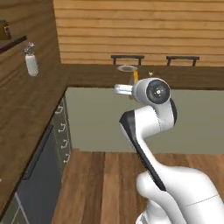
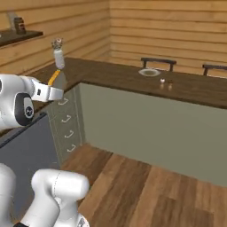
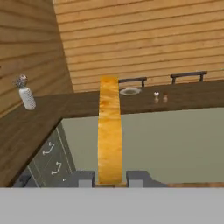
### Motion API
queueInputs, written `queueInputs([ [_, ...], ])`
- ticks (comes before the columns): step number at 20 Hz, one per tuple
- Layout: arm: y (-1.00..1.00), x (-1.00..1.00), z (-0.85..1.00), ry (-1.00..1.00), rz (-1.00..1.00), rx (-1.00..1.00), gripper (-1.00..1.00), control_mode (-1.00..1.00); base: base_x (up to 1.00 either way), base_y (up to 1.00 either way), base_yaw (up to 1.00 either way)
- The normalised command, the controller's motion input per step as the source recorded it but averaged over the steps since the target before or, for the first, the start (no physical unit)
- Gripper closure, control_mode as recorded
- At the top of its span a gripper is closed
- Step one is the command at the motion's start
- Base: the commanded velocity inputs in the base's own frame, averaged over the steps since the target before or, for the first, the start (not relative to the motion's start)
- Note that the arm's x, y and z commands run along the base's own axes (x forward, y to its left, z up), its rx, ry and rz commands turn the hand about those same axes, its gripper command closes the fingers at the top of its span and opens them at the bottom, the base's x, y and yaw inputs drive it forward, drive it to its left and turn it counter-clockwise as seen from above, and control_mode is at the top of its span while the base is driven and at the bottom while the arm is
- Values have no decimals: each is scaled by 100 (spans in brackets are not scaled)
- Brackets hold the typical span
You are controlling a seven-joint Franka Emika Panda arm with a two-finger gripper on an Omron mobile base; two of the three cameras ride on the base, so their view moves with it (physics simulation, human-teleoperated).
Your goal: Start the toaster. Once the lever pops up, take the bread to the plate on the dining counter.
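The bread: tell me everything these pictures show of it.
The bread is a golden-tan toast slice, seen edge-on in the hand view as a tall narrow strip with a mottled orange crust. It stands upright, its lower end clamped in the end effector. Nothing else touches it. It is carried in the air, short of the plate on the dining counter.

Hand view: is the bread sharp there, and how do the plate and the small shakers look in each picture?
Hand view: bread close, soft-edged, seen edge-on; plate small, blurry. Right base view: plate clearer, shakers mere specks. Left base view: plate just beyond the bread.
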Motion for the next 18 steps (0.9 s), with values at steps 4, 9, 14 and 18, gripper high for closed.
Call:
queueInputs([
  [4, 0, 0, 0, 0, 0, 0, 100, 100, 6, -47, -95],
  [9, 0, 0, 0, 0, 0, 0, 100, 100, 62, -94, -66],
  [14, 0, 0, 0, 0, 0, 0, 100, 100, 100, -69, -17],
  [18, 0, 0, 0, 0, 0, 0, 100, 100, 100, 14, 38],
])
